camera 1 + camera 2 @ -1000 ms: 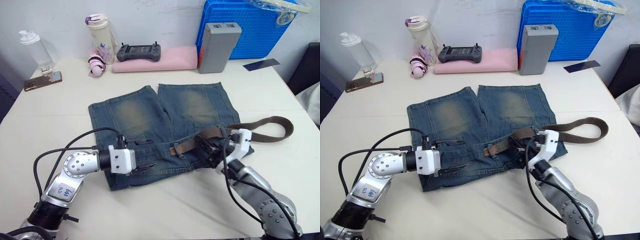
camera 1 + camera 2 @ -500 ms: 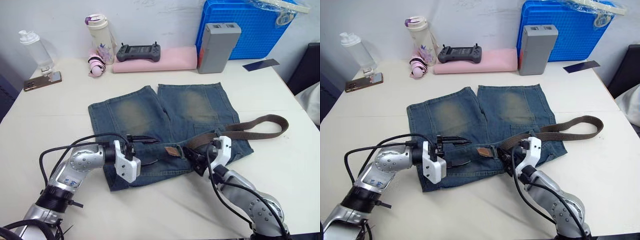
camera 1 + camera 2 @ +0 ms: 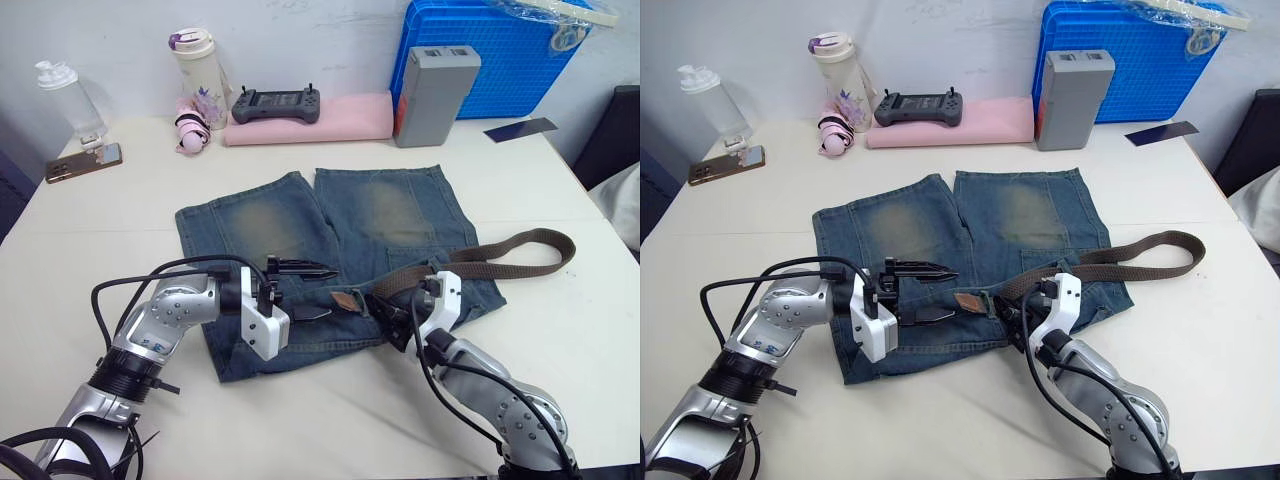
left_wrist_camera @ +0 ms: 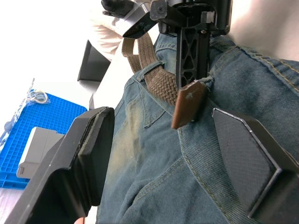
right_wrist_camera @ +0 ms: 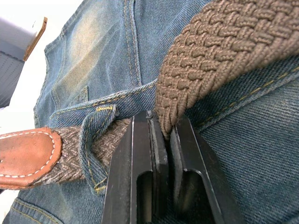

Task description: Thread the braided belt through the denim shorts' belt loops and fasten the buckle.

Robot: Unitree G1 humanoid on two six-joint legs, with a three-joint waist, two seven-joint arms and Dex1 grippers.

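From the head views, the faded denim shorts (image 3: pixel 330 250) lie flat on the pale surface (image 3: pixel 120 215). The left gripper (image 3: pixel 322 290) spreads its fingers wide over the waistband.

The left wrist view shows the braided belt (image 4: pixel 161 86), tan leather tip beside a belt loop (image 4: pixel 208 80).

In the right wrist view, the right gripper (image 5: pixel 161 126) pinches the woven strap.

White table (image 3: pixel 120 215) against a pale wall (image 3: pixel 120 30). Far edge: clear bottle (image 3: pixel 60 85), phone (image 3: pixel 85 162), lidded tumbler (image 3: pixel 200 62), controller (image 3: pixel 277 102) on pink pad (image 3: pixel 345 118), grey box (image 3: pixel 435 80), blue crate (image 3: pixel 520 55).
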